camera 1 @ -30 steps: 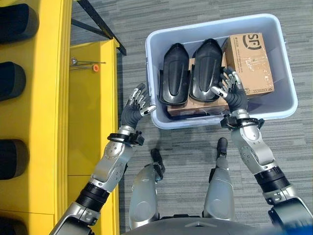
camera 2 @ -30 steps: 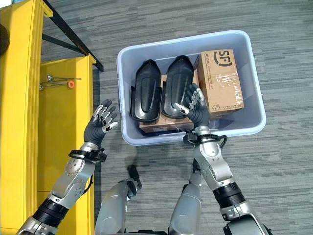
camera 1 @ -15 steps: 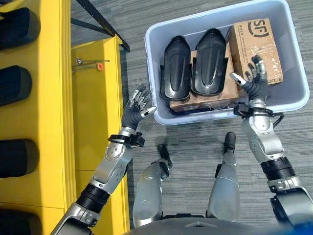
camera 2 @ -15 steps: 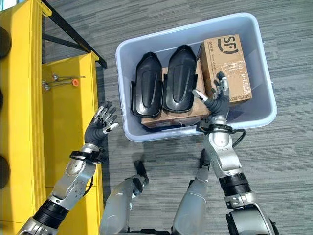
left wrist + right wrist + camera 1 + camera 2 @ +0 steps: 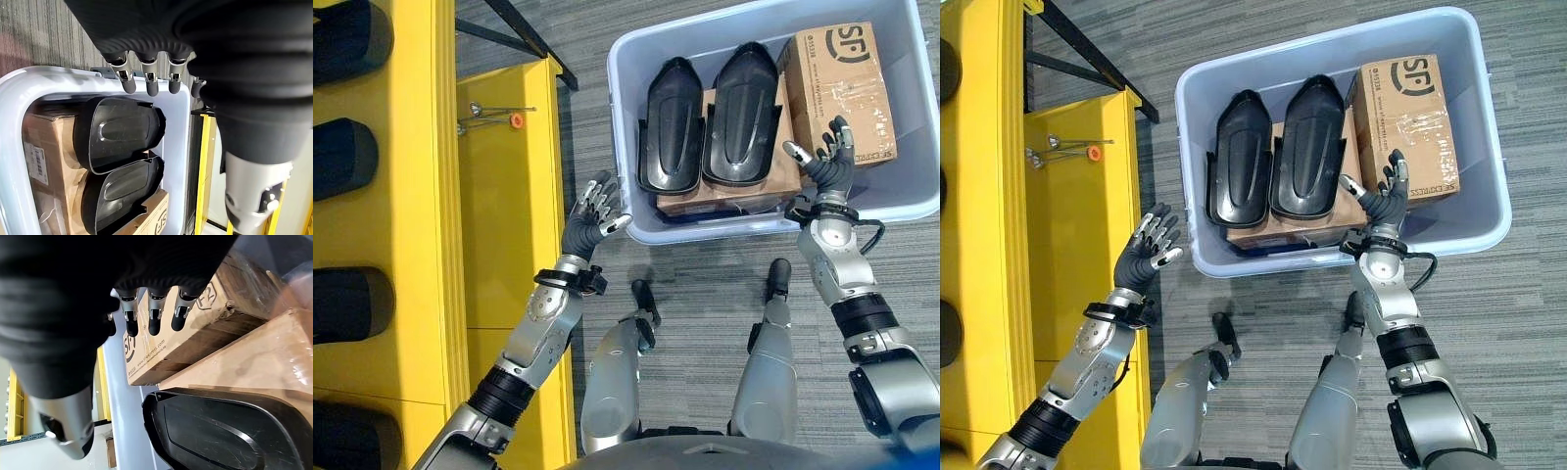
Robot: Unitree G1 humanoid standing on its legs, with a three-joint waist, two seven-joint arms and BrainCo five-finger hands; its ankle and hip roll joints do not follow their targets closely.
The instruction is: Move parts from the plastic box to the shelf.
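In the plastic box [image 5: 636,59], two glossy black parts [image 5: 671,142]

Two black parts [image 5: 710,122] lie side by side in plastic box [image 5: 626,59]

A cardboard box [image 5: 842,93] at the upper right, inside the plastic box [image 5: 636,220], carries a dark round logo and fine print. A carton [image 5: 46,142] bears a white label, too small to read.

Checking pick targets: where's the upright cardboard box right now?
In the left eye view, the cardboard box stands at the plastic box's right end, beside the two black parts.
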